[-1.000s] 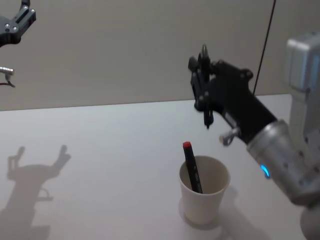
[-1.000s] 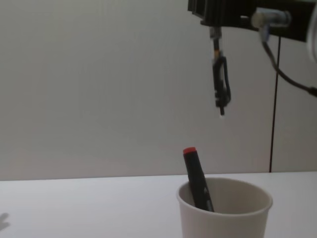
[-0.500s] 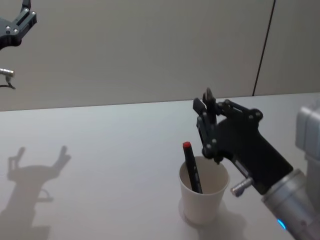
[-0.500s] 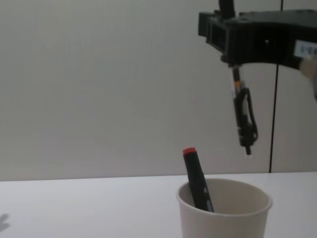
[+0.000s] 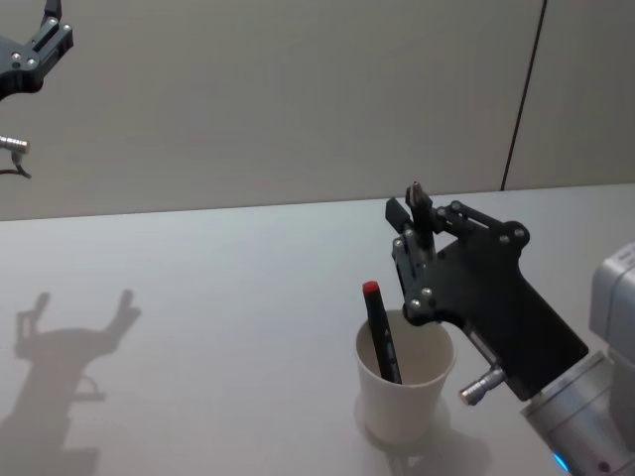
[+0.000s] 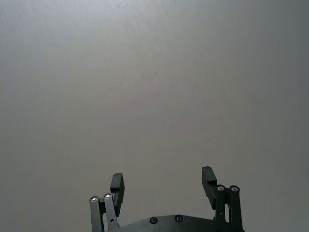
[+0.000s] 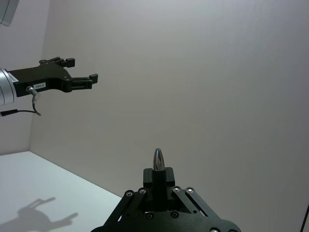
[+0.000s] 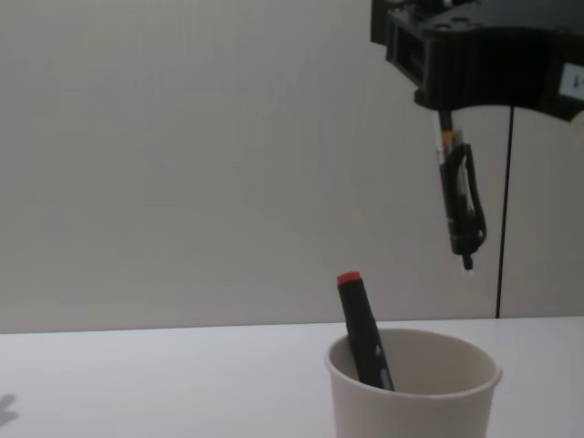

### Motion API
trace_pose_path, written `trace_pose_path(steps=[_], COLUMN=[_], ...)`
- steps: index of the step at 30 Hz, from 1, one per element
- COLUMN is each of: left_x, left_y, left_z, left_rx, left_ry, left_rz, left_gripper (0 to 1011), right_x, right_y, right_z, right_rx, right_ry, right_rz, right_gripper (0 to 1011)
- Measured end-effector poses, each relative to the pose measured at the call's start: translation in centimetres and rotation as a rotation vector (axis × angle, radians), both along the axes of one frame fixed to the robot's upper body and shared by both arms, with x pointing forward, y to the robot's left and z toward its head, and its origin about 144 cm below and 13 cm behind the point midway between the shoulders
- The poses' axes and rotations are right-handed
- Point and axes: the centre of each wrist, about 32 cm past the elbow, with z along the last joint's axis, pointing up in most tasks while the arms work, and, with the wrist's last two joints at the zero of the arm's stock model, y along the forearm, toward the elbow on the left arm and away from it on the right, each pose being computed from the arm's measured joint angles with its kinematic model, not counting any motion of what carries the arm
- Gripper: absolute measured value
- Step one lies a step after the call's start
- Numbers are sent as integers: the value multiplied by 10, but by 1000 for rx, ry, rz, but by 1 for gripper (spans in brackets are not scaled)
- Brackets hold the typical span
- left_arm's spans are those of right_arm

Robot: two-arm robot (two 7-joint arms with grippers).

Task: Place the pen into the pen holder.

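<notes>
The right gripper [image 8: 444,117] has its fingers clamped on the upper end of the pen [image 8: 459,204], which hangs tip-up above the pen holder [image 8: 415,388], its clip end above the rim toward the cup's right side and not yet inside. The pen looks light, stiff and smooth, so a grip near 1 end lets it swing or slip; a hold nearer its middle would steady it. The paper cup looks light too and could tip if nudged. 1 red-capped marker [image 8: 363,330] already leans inside it. The left gripper [image 5: 30,55] hangs parked, high at the left, its fingers [image 6: 117,185] apart and empty.
</notes>
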Motion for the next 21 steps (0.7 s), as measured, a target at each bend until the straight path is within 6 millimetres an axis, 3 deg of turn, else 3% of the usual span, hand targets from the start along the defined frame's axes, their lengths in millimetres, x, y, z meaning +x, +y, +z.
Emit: trace_pose_path(steps=[21], left_x=[0], left_y=[0], left_z=[0], left_rx=[0], left_ry=[2], left_rz=[0], left_gripper=[1001], right_x=[16], right_y=[0], right_z=[-13], right_rx=[-40], right_ry=[38], right_rz=[-30], right_gripper=[125])
